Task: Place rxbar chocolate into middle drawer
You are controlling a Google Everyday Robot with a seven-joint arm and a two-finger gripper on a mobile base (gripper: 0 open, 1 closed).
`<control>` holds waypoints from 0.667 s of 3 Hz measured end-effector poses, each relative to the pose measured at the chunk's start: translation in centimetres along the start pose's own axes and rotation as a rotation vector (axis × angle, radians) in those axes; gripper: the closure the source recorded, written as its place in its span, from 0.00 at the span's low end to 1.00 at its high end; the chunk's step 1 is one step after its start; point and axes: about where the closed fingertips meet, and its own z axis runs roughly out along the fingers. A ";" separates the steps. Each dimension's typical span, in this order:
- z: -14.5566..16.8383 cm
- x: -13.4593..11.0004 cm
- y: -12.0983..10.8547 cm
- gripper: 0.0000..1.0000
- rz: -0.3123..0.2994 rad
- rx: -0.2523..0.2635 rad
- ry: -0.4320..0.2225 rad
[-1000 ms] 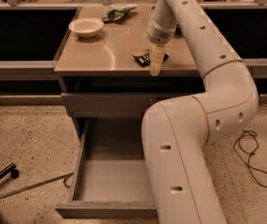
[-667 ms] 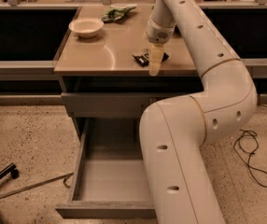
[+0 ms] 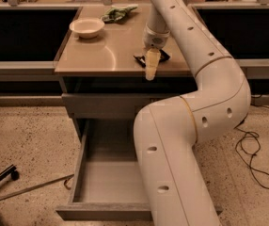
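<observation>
One cream two-finger gripper [image 3: 149, 73] hung at the centre of the frame, pointing down over the front edge of the tan, glossy cabinet top [image 3: 101, 55]. Whether it was spread or pressed together could not be told. The small black-wrapped rxbar chocolate [image 3: 139, 59] showed just behind the gripper, low on that top and partly hidden. The deep grey metal middle drawer [image 3: 107, 180] stood pulled open at lower centre. A round white bowl [image 3: 87, 27] and a crumpled green snack bag [image 3: 119, 13] sat upper left.
</observation>
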 end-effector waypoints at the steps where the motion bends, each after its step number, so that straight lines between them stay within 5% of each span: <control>1: 0.4 -0.2 -0.7 0.00 0.001 0.021 -0.006; 2: -0.7 0.5 -1.0 0.00 0.027 0.051 0.002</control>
